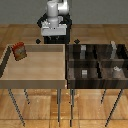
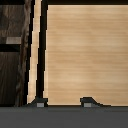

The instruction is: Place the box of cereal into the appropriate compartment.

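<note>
Heads up: your box of cereal (image 1: 20,51) sits upright at the light tray's (image 1: 35,79) 10 o'clock corner, nowhere near the dark compartment tray (image 1: 71,70). Gripper (image 2: 65,103) jaws look apart, prob empty, hovering over bare wood.

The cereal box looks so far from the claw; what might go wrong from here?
1. The cereal box stands upright in the far corner of the light wooden tray, close to its walls; the claw may bump a wall or tip it.
2. The dark tray has several compartments, some holding small objects, so the box could land in the wrong one.
3. The wrist view does not show the box yet.
</note>
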Controlling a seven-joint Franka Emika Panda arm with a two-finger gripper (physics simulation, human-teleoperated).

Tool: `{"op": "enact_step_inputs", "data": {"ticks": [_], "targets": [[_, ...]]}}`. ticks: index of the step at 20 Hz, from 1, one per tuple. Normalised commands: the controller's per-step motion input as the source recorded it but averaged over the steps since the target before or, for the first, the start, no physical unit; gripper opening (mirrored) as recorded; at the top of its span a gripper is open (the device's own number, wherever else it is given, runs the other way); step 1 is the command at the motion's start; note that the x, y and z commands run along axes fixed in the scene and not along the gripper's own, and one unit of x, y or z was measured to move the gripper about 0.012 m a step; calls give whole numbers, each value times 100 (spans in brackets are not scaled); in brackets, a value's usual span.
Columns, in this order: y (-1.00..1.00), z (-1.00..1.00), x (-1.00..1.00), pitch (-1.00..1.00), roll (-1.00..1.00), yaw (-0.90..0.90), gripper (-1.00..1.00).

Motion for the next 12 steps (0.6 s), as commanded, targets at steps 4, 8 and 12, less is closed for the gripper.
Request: {"op": "enact_step_inputs", "data": {"ticks": [4,8,12], "targets": [[0,0,0,0,0,0,100],[-50,0,0,0,0,0,100],[-100,0,0,0,0,0,100]]}}
